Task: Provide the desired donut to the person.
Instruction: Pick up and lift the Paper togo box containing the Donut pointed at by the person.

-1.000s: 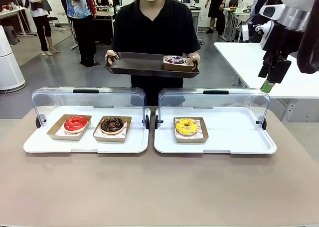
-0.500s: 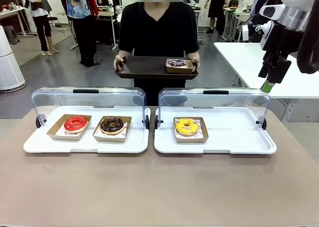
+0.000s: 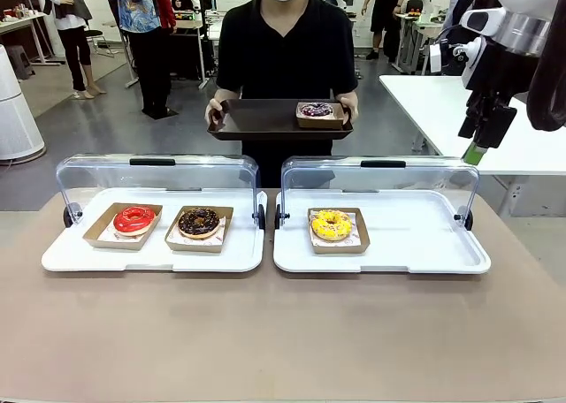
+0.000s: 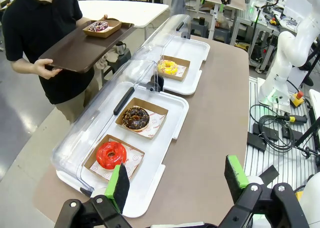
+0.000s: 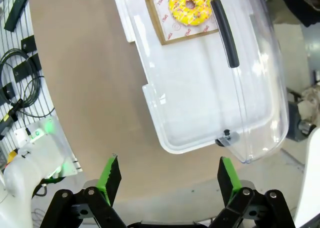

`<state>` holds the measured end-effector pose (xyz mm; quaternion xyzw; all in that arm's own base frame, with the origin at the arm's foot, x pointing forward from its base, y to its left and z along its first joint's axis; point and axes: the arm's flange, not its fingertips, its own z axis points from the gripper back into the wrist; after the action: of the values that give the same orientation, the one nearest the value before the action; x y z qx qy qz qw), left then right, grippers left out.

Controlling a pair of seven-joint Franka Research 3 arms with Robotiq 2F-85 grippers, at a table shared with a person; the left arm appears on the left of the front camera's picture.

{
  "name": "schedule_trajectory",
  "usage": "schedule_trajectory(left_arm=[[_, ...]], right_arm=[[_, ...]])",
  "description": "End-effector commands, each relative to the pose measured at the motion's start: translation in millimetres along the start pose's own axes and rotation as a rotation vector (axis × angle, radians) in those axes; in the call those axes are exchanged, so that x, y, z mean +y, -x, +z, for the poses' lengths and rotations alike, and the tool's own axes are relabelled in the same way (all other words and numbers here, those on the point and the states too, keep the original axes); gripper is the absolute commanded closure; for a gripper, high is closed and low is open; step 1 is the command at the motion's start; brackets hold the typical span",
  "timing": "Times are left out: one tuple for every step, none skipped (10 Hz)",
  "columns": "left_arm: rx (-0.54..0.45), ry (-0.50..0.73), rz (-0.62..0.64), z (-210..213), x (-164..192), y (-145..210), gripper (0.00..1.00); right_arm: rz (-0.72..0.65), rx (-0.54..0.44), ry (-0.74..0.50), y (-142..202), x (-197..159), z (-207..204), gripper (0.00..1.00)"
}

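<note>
The person in a black T-shirt stands across the table holding a dark brown tray [image 3: 256, 120] with both hands. On it sits a purple-iced donut [image 3: 317, 110] in a cardboard box, which the left wrist view shows as the boxed donut [image 4: 99, 26]. On the table lie a red donut [image 3: 134, 219], a chocolate donut [image 3: 198, 221] and a yellow sprinkled donut [image 3: 332, 224]. My right gripper [image 3: 476, 152] hangs high at the far right, and the right wrist view shows this gripper [image 5: 168, 177] open and holding nothing, above the yellow donut's case. My left gripper [image 4: 176, 180] is open, holding nothing, high above the near table edge.
Two white display trays, the left one [image 3: 150, 254] and the right one [image 3: 416, 244], stand side by side with clear lids tipped back, each with a black handle [image 5: 224, 33]. A white table [image 3: 442, 102] is behind at right. Bystanders stand far off. Cables lie on the slotted metal base beside the table.
The person has drawn the brown tray back a little and squared it up, with the boxed donut still on it. Neither arm has moved.
</note>
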<state>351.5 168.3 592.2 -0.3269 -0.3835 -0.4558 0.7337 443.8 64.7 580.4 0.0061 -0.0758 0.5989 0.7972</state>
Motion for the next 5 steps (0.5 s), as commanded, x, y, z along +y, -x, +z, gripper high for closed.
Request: schedule_trajectory(left_arm=[[-0.010,0.003,-0.010,1,-1,0,0.00],[-0.010,0.003,-0.010,1,-1,0,0.00],[-0.010,0.003,-0.010,1,-1,0,0.00],[-0.010,0.003,-0.010,1,-1,0,0.00],[-0.010,0.003,-0.010,1,-1,0,0.00]], right_arm=[[0.090,-0.119,-0.015,19,-5,7,0.00],[0.116,-0.272,-0.126,48,-21,7,0.00],[0.139,-0.418,-0.192,75,-34,12,0.00],[0.156,-0.573,-0.248,103,-49,17,0.00],[0.170,-0.675,-0.265,131,-60,15,0.00]])
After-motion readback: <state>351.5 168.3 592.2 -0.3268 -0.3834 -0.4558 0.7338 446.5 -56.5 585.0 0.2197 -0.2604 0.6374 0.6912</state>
